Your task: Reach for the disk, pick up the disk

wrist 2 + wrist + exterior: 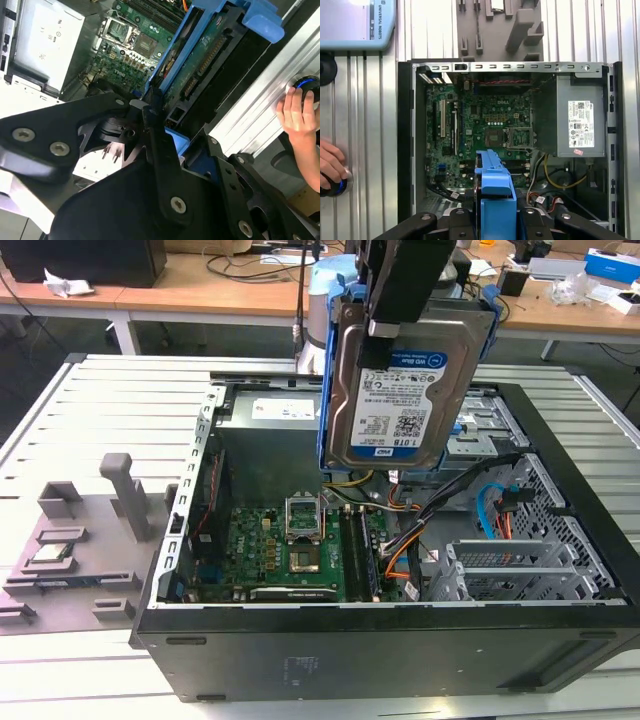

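Already aloft: black pincer [385, 325] clamped on the flat silver metal disk w/ white-and-blue label in its blue plastic carrier [400, 405], hanging above the open black PC case [380, 640] — likely dense, rigid, shock-sensitive; grip via carrier edges, not the board side.

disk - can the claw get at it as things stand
Yes, it looks that way: the claw is clamped on the top edge of the disk, which hangs upright above the open computer case. In the first wrist view its blue carrier sits between the fingers.
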`<action>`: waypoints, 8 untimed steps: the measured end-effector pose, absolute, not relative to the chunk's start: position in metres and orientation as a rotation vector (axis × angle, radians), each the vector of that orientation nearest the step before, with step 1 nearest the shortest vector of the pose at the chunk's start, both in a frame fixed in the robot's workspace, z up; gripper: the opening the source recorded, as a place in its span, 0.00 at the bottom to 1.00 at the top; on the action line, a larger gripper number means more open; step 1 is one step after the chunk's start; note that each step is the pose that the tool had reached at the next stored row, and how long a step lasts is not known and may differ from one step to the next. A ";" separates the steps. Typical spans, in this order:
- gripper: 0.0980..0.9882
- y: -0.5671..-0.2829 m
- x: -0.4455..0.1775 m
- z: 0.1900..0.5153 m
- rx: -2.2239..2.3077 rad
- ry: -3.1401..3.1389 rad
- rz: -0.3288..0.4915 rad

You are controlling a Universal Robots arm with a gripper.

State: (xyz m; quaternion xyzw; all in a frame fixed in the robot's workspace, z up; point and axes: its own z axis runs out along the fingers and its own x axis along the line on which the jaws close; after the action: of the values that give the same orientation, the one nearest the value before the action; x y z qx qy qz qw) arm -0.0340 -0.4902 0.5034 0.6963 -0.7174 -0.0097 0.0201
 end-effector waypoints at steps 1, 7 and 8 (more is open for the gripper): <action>0.30 -0.492 -0.034 0.503 2.159 -2.225 -0.029; 0.30 -0.503 -0.034 0.503 2.157 -2.223 -0.024; 0.30 -0.504 -0.034 0.503 2.157 -2.222 -0.023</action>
State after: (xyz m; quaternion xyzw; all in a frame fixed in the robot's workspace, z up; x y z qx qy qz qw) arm -0.0340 -0.5041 0.5030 0.6963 -0.7174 -0.0075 0.0223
